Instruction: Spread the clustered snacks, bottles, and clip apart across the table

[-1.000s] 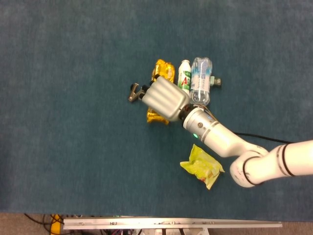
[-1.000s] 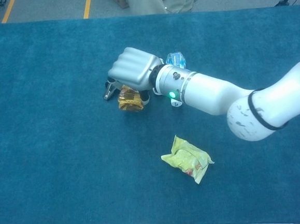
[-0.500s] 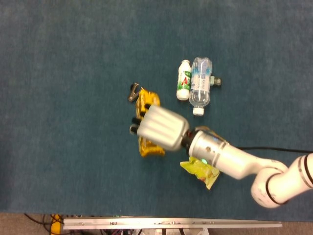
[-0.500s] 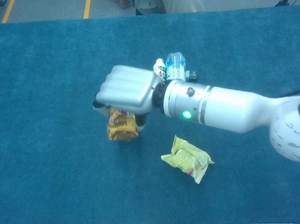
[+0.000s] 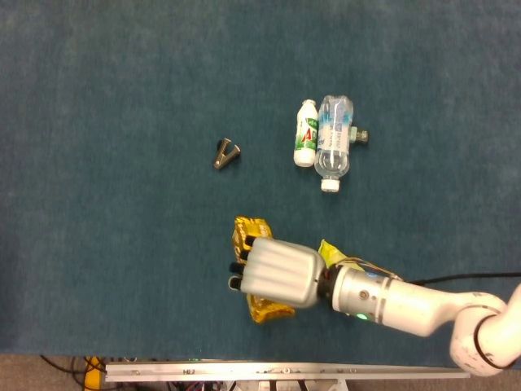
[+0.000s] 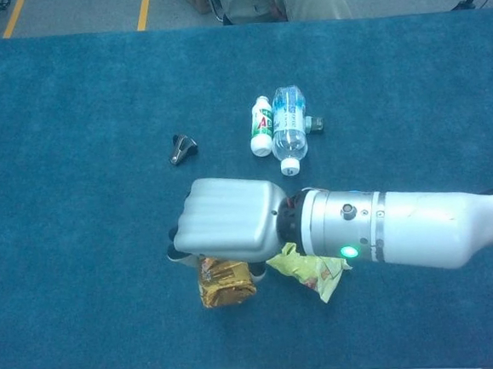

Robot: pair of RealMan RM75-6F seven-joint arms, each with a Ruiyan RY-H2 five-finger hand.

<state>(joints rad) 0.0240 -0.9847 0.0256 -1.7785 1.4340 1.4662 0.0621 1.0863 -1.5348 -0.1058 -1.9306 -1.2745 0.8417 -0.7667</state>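
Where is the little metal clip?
The clip lies alone on the blue table, left of the two bottles in both views, beyond the right hand.

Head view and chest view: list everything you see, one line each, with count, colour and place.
Gold snack packet: one, gold-yellow, near table edge, under the right hand.
Yellow-green snack packet: one, yellow-green, beside the gold packet, partly hidden by the right wrist.
Small bottle: one, white with green label, lying far side, against the clear bottle.
Clear water bottle: one, clear with blue label, lying beside the small bottle.
Binder clip: one, dark metal, alone, left of the bottles.
Small dark object: one, beside the clear bottle; cannot identify.
Table: one, blue-green cloth.
Right hand: one, silver, holds the gold packet.
Left hand: not visible.
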